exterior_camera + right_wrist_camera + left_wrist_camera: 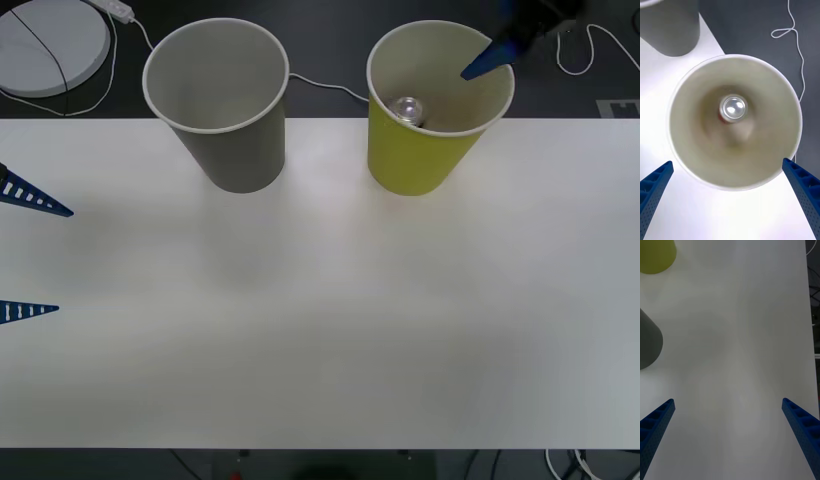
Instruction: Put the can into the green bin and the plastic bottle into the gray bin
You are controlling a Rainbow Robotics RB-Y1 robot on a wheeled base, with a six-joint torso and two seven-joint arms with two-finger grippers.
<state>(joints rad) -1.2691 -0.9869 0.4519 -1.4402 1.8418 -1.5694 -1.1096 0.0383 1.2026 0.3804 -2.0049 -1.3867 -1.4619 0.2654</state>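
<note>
The can (407,108) stands upright inside the green bin (410,160) at the back right of the table, its silver top (733,107) facing up from the bin's bottom (696,123). My right gripper (480,65) hovers over that bin's far rim, open (727,162), holding nothing. The gray bin (240,150) stands to the green bin's left, also seen as gray bin (673,33). My left gripper (63,261) is open at the table's left edge, high over bare tabletop (728,400). The plastic bottle is out of view.
The white table (320,330) stretches wide in front of both bins. Behind it lie a white round disc (50,45) at the back left, a thin cable (320,85) between the bins and a looped white cable (590,50) at the back right.
</note>
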